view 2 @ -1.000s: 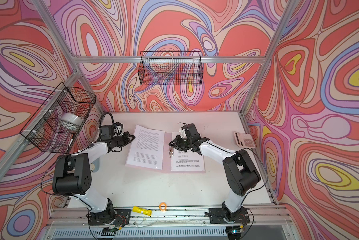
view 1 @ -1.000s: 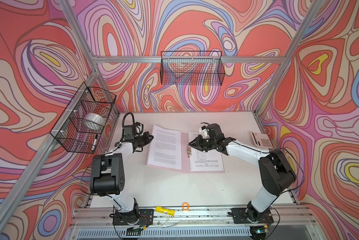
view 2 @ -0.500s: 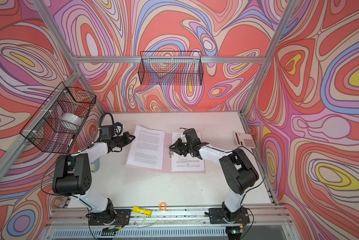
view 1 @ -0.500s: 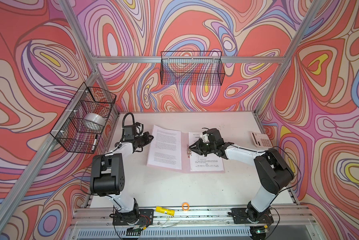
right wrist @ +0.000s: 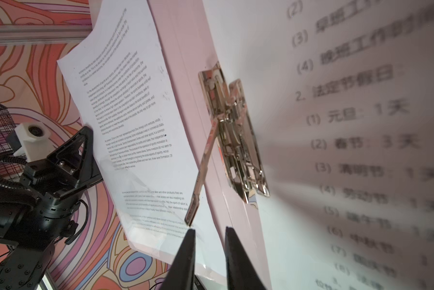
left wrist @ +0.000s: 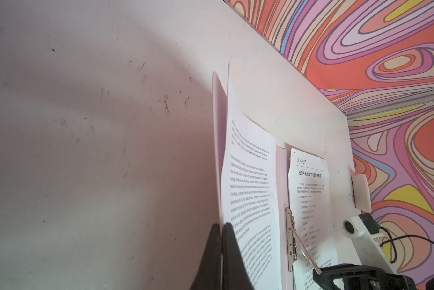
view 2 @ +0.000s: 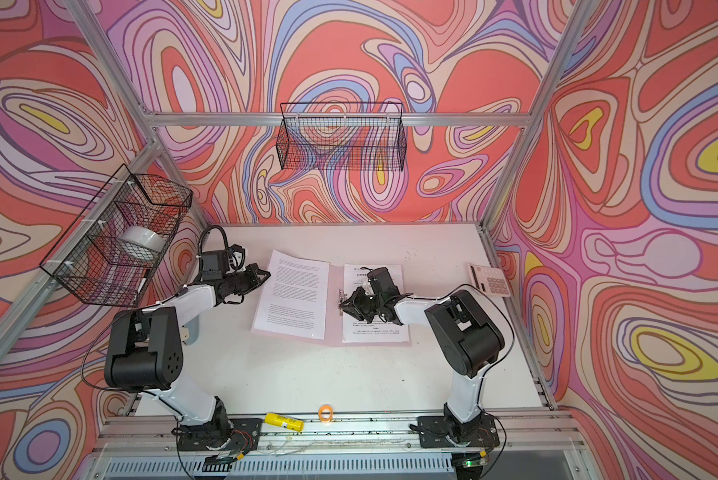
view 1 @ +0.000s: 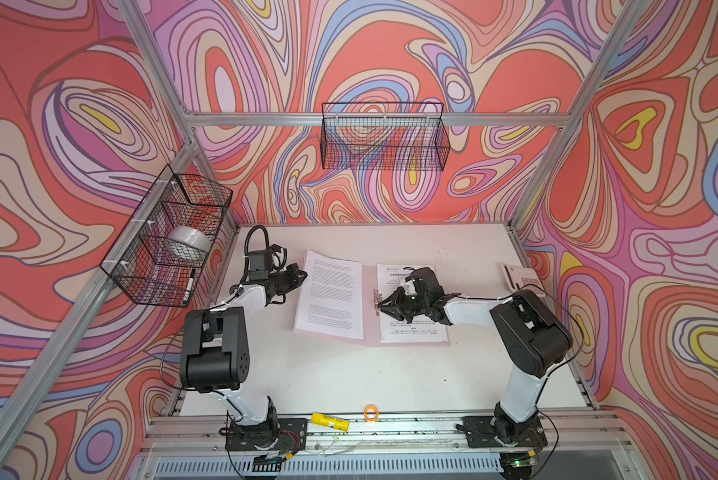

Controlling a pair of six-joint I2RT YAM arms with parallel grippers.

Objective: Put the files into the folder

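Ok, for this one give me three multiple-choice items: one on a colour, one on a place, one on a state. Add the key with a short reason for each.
1. The open folder is:
A blue
B green
C pale pink

2. The calculator lies:
A on the folder
B by the right edge of the table
C at its front edge

3. The lever of the metal clip is:
A raised
B pressed flat
C missing

Key:
1. C, because the bare strip along its spine is pale pink.
2. B, because in both top views it sits far right, apart from the folder.
3. A, because in the right wrist view it angles up off the spine.
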